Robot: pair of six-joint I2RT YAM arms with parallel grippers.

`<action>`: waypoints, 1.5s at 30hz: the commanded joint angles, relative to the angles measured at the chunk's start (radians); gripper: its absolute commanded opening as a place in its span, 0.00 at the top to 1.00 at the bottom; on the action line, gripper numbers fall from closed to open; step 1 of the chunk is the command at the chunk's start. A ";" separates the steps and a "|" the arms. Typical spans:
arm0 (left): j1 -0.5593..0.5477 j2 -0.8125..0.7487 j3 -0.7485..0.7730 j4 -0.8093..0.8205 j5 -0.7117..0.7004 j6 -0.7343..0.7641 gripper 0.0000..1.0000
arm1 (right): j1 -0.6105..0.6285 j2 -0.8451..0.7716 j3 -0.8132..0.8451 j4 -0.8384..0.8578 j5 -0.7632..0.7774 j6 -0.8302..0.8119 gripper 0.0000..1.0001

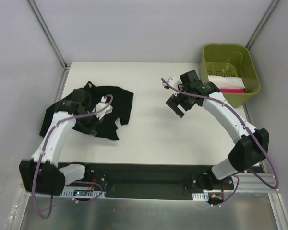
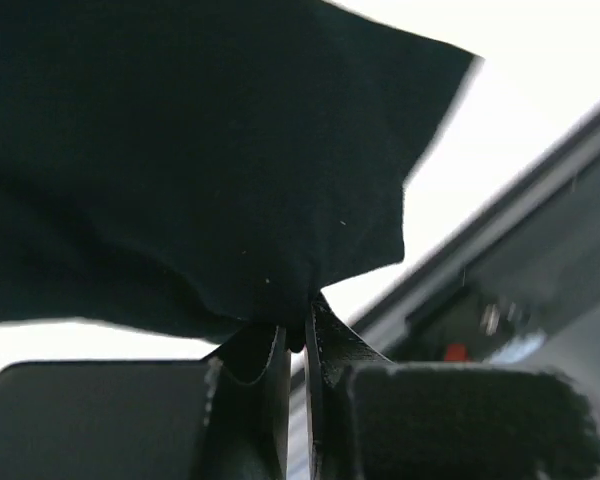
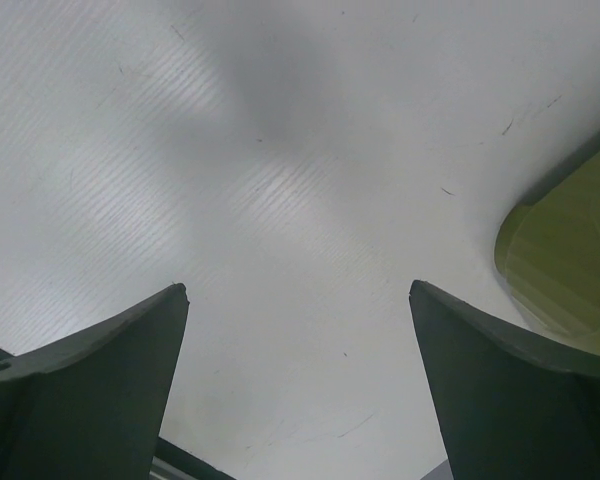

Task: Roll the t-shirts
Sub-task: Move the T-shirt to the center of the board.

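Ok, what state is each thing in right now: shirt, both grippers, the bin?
black t-shirt: crumpled on the table, not rolled.
left gripper: shut on the black t-shirt's edge.
right gripper: open, empty, over bare table.
green bin: upright, holding folded white and pink cloth.

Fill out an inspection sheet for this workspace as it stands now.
Surface: white table, faint scuffs.
Job's things: black t-shirt crumpled at left; white and pink cloth in green bin, far right.
Clutter: nothing seen.
Grippers: left gripper shut on the t-shirt's edge; right gripper open over bare table.
Cables: purple cable along each arm.
Surroundings: grey walls, metal frame.
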 commanded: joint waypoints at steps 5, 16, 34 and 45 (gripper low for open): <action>0.039 -0.399 -0.221 -0.126 -0.173 0.314 0.47 | 0.008 0.066 0.100 -0.040 -0.107 0.009 0.04; 0.035 0.348 0.244 0.174 -0.032 -0.360 0.35 | 0.006 0.125 0.166 -0.029 -0.040 0.020 0.04; -0.455 0.889 0.600 0.202 0.037 -0.360 0.52 | -0.234 -0.053 0.098 -0.020 0.121 0.055 0.04; -0.738 0.793 0.628 0.314 0.369 -0.334 0.50 | -0.541 0.042 0.273 -0.049 -0.093 0.144 0.04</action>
